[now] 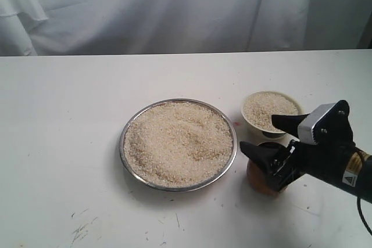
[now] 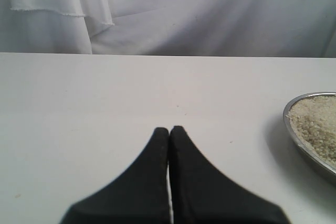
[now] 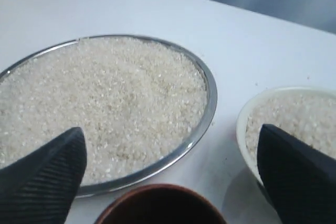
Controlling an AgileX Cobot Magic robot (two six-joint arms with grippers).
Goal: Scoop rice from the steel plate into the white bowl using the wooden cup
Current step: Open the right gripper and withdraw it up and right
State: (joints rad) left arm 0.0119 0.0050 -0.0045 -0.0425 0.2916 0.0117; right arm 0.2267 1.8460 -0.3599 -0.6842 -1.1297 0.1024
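The steel plate lies mid-table, heaped with rice. To its right stands the white bowl, also holding rice. The wooden cup stands upright on the table just in front of the bowl, by the plate's right edge. My right gripper hovers over the cup, open wide, its fingers apart from it. In the right wrist view the cup's dark mouth sits below the open right gripper, between plate and bowl. My left gripper is shut and empty over bare table.
White cloth hangs behind the white table. The left wrist view catches only the plate's rim at one side. Faint scuff marks show near the table's front left.
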